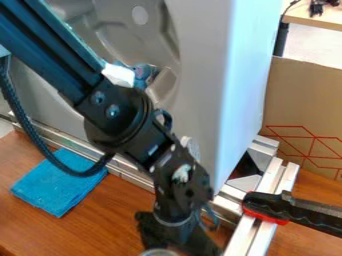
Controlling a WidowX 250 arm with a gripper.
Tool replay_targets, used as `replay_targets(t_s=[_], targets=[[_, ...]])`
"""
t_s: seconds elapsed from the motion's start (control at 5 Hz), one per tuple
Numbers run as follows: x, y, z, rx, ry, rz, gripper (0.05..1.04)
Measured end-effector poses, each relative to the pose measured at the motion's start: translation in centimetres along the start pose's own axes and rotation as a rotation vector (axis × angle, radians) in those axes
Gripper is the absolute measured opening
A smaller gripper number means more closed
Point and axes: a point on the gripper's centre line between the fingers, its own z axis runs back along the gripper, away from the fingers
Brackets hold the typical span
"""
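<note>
We look down at the black robot gripper [177, 242], which hangs low near the bottom edge of the view, over the brown wooden table [97, 227]. The thing nearest to it is a small round thing with a silver-grey rim [159, 252], right at the bottom edge. It is just below the gripper in the view, and a tiny bit to the left of its middle. We see only the top curve of the rim, so we cannot tell if the thing is longer one way, or if the gripper touches it. We cannot tell if the gripper is apart, together or clamped on something. This one arm is the only one near it. The folded bright blue cloth [59, 182] lies farther off, up and to the left, and the black and red clamp [265, 203] is off to the right, by the shiny metal rails [270, 181]
</note>
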Motion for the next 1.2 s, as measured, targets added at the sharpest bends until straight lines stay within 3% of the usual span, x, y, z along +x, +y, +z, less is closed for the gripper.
replay_targets(t_s=[0.4,0.8,1.0,1.2], targets=[[-1.5,0.0,0.1,0.005,0.013,0.015,0.999],[1.1,3.8,3.5,0.000,-0.110,0.108,0.999],[1.4,6.0,3.8,-0.017,-0.105,0.110,0.999],[0.1,8.9,4.9,0.032,-0.025,0.036,0.999]])
